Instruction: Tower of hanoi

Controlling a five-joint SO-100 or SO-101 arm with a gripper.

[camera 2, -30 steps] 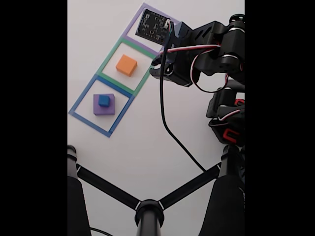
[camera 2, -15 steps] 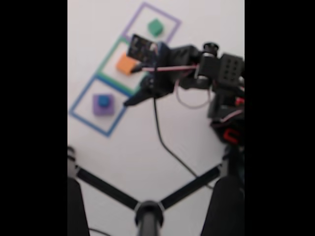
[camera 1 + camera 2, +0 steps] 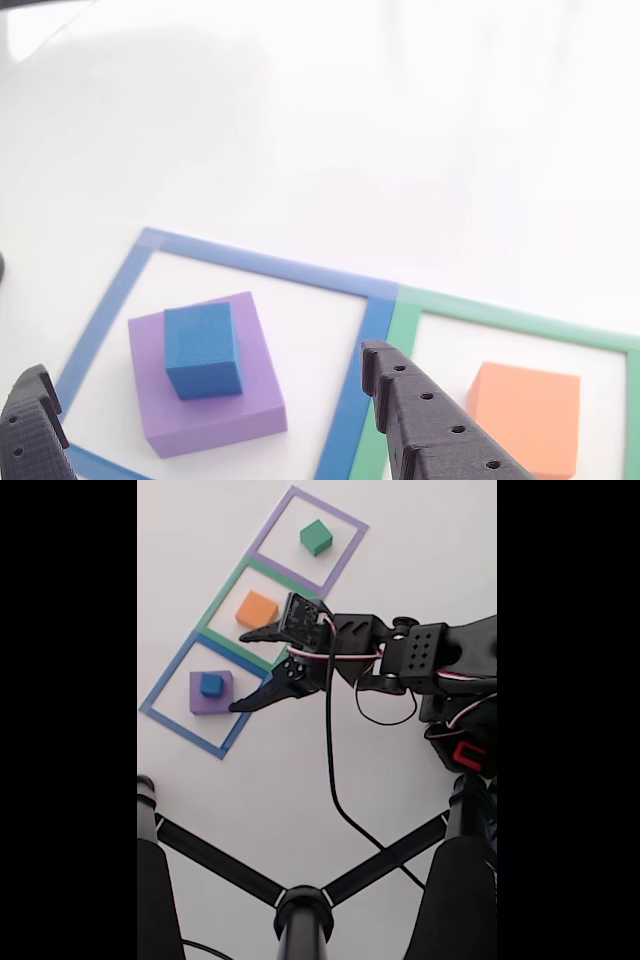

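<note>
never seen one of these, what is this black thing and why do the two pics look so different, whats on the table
The black thing is a small robot arm ending in a two-finger gripper, a pincer for picking things up. Its jaws are spread open and hold nothing.

The fixed view is taken by a camera on a stand, looking down on the whole white table. The other view looks out from close to the gripper, so its two black fingers poke in from the bottom edge.

On the table are three taped square outlines in a row. The blue outline holds a flat purple block with a small blue cube on top. The green outline holds an orange block. The purple outline holds a green block. It is a stacking puzzle.
</note>
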